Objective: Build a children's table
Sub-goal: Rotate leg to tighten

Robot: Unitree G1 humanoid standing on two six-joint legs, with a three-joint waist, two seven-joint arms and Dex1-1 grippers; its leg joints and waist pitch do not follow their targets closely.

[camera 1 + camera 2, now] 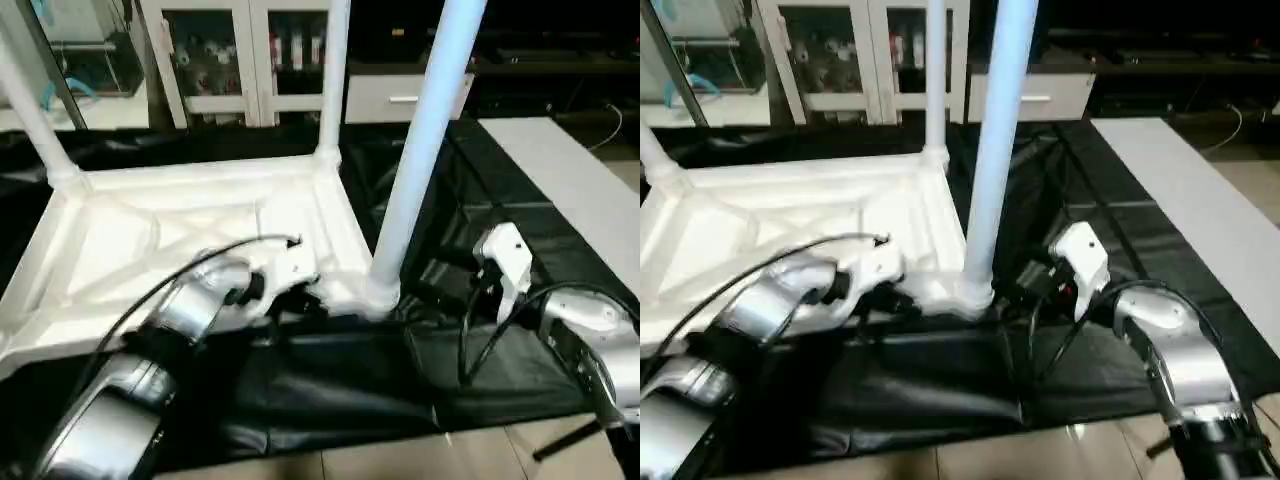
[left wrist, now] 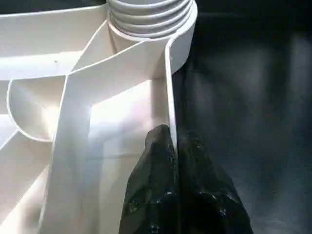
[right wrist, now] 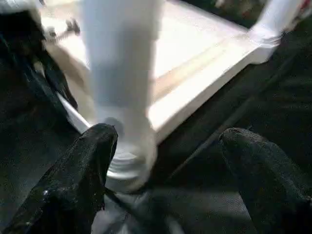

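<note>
While the children's table [image 1: 170,240] lay upside down on the black-draped worktop [image 1: 480,370], three legs upright in its corner sockets, the left gripper [image 2: 171,146] had its fingers pinched shut on the thin rim wall near the worktop's front edge. The right gripper [image 3: 165,161] stood open to the right of the nearest leg [image 1: 420,150], holding nothing. Hollow, light, stiff, rather slippery plastic, I judged; best gripped low by the socket.
</note>
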